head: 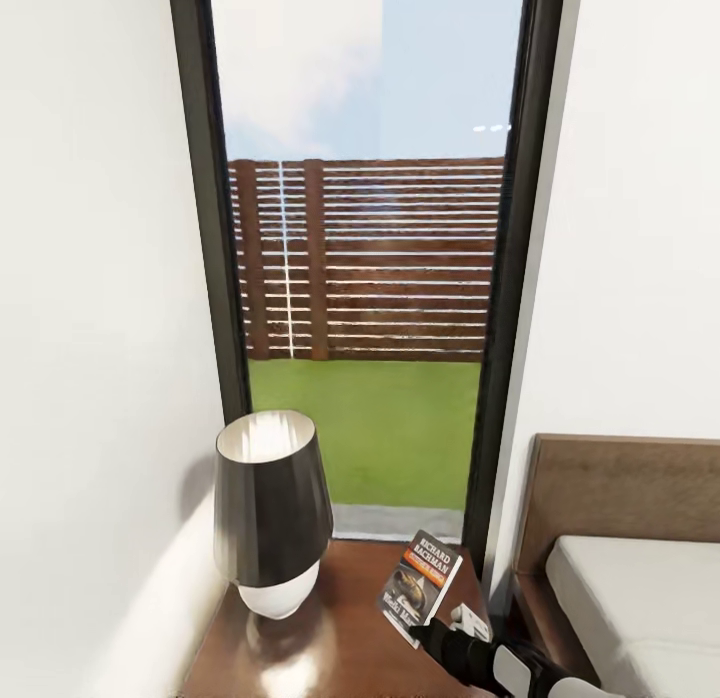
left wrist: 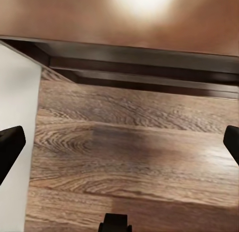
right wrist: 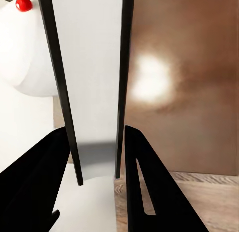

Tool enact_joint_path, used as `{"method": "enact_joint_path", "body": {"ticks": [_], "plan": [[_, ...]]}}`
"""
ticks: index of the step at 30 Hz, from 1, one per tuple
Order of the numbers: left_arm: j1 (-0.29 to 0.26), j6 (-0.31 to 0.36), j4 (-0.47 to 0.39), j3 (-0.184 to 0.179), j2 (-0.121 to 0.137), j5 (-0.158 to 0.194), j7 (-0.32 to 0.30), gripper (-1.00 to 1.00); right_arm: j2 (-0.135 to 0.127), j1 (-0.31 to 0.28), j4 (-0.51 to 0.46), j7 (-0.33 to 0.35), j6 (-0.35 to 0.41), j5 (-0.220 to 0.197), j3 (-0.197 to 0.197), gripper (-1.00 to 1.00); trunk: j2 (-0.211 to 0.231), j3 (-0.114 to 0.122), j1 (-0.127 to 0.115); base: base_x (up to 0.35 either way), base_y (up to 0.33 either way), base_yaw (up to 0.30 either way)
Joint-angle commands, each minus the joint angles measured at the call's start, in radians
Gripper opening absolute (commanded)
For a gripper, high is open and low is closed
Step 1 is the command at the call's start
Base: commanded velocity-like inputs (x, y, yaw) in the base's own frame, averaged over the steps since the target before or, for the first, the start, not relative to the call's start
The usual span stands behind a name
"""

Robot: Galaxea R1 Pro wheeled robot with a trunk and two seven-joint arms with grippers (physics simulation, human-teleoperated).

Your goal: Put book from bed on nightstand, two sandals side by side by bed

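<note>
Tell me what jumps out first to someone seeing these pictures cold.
The tall black-framed window fills the middle of the head view, with a wooden fence and green lawn outside. Below it, a lamp with a dark shade stands on the glossy brown nightstand. Right of the lamp, the book is held upright over the nightstand by the right gripper, near the bed.
</note>
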Motion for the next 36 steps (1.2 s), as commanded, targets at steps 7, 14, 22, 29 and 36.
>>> {"method": "enact_joint_path", "body": {"ticks": [7,14,22,29,36], "plan": [[0.000,0.006,-0.003,-0.009,0.001,0.008,0.006,1.00,0.001,-0.005,-0.004,-0.042,0.009,0.007,-0.009,-1.00,-0.050,-0.023,0.027,0.000,0.000,0.000],[0.000,0.006,-0.002,-0.009,0.001,0.007,0.006,1.00,0.000,-0.011,-0.005,-0.091,0.010,0.006,-0.009,-1.00,-0.099,-0.045,0.054,0.000,0.000,0.000],[0.000,0.007,-0.002,-0.010,0.001,0.006,0.006,1.00,-0.001,-0.035,-0.005,-0.104,0.011,0.006,-0.008,-1.00,-0.155,-0.070,0.084,0.000,0.000,0.000],[0.000,0.007,-0.002,-0.010,0.002,0.006,0.006,1.00,-0.002,-0.062,-0.005,-0.107,0.011,0.006,-0.008,-1.00,-0.204,-0.092,0.111,0.000,0.000,0.000],[0.000,0.007,-0.002,-0.011,0.002,0.006,0.006,1.00,-0.001,-0.086,-0.007,-0.109,0.079,0.007,-0.008,-1.00,-0.253,-0.114,0.138,0.000,0.000,0.000]]}}
